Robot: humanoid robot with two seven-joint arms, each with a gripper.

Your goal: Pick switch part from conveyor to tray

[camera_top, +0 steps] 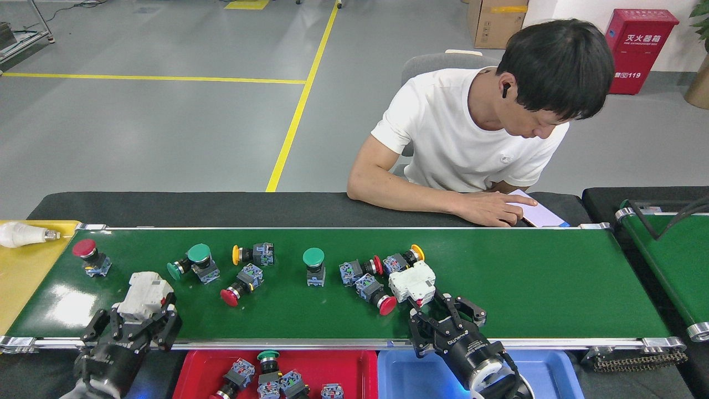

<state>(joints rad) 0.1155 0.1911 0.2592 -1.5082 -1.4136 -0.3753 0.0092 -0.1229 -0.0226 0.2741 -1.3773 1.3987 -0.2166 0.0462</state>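
Left tool [137, 320] clamped on a white breaker [145, 288] over the conveyor [532, 282] near edge. Right tool [443, 317] spread wide, just beside second white breaker [411, 281].

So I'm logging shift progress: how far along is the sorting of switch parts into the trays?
Done: a few push-button switches already lie in the red tray. In hand: the left gripper holds a white breaker; the right gripper reaches toward another white breaker. Left: roughly nine buttons on the conveyor; the blue tray shows nothing in its visible part.
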